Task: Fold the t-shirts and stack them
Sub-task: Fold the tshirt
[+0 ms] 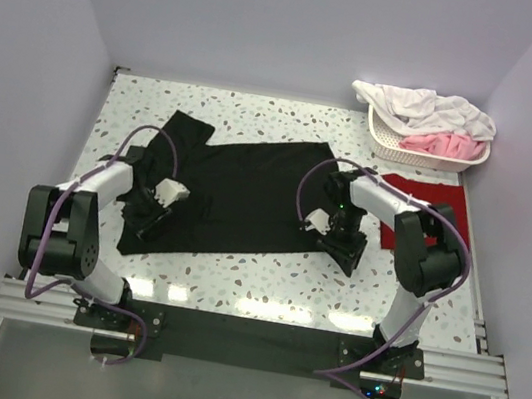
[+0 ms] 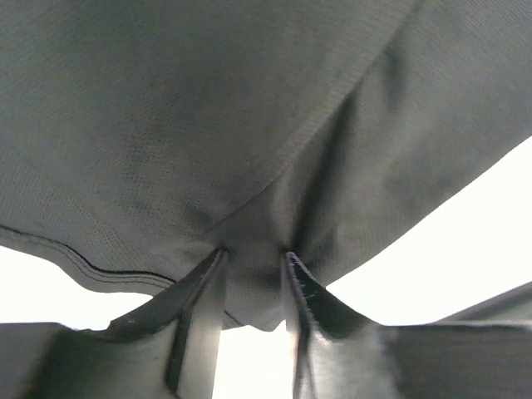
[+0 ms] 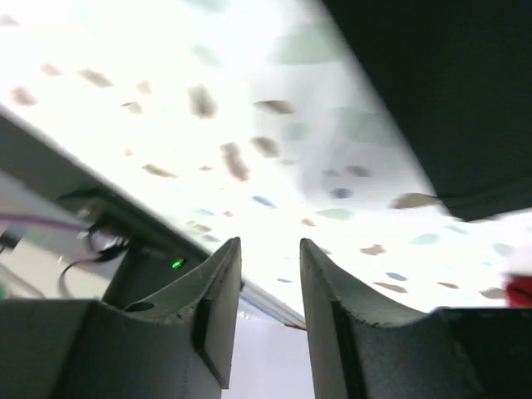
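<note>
The black t-shirt (image 1: 248,187) lies spread over the middle of the speckled table, its left part bunched up. My left gripper (image 1: 148,223) is at the shirt's near left edge. In the left wrist view the left gripper (image 2: 253,254) is partly open at a fold of black cloth (image 2: 208,125), which hangs over the view. My right gripper (image 1: 347,253) is just off the shirt's near right corner; in its wrist view it (image 3: 270,243) is open and empty above bare table, with the black shirt (image 3: 449,91) at the upper right. The dark red t-shirt (image 1: 435,198) lies flat at the right, partly hidden by the right arm.
A white laundry basket (image 1: 388,144) stands at the back right with white and pink cloth (image 1: 438,136) in it. The table (image 1: 264,275) is walled at the left, back and right. A metal rail (image 1: 255,334) runs along the near edge.
</note>
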Motion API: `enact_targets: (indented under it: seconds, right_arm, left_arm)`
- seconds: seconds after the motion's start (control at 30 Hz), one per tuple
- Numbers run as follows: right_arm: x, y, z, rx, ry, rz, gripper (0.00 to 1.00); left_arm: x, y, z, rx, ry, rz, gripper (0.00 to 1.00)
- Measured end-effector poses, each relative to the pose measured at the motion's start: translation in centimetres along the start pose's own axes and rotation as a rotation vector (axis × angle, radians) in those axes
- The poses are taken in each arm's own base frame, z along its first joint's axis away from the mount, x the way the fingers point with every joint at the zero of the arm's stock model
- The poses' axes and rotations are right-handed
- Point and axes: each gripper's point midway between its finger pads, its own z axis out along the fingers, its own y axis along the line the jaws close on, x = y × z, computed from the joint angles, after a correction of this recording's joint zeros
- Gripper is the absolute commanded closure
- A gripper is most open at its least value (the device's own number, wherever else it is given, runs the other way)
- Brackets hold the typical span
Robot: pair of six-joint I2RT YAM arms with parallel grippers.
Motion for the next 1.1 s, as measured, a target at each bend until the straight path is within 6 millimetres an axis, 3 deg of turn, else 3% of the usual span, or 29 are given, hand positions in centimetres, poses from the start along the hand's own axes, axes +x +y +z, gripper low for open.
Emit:
enact_targets:
  seconds: [0.07, 0.17, 0.33, 0.4, 0.63, 0.8, 0.97, 1.1]
  right_arm:
    - [-0.1, 1.5, -0.6, -0.052, 0.004, -0.045, 0.6]
    - [-1.3, 1.8, -2.4, -0.094, -0.051, -0.058, 0.59]
    - [-5.9, -2.3, -7.0, -0.001, -0.226, -0.042, 0.61]
    - [-6.7, -3.9, -7.4, 0.039, -0.236, -0.034, 0.63]
    - [-7.3, -6.3, -3.6, 0.059, -0.134, -0.013, 0.65]
    - [-6.2, -6.6, -1.3, 0.077, -0.08, 0.004, 0.66]
    - [-4.7, -5.8, -0.3, 0.091, -0.02, 0.002, 0.67]
    - [-3.0, -3.4, 0.7, 0.072, 0.034, -0.031, 0.67]
  left_arm:
    - [0.7, -0.7, -0.3, 0.03, 0.024, 0.013, 0.58]
    - [0.1, -0.8, -1.4, 0.052, 0.015, 0.028, 0.53]
    - [-6.1, 2.6, -4.3, 0.01, -0.128, 0.039, 0.5]
    - [-6.9, 3.3, -4.4, 0.003, -0.153, 0.034, 0.5]
    - [-3.9, 2.1, -2.5, 0.047, -0.08, -0.031, 0.5]
    - [-1.7, 1.9, -1.0, 0.041, -0.01, -0.091, 0.5]
    - [-1.0, 2.8, -0.1, 0.01, 0.025, -0.119, 0.51]
    - [-1.1, 3.2, 0.0, 0.003, 0.036, -0.123, 0.51]
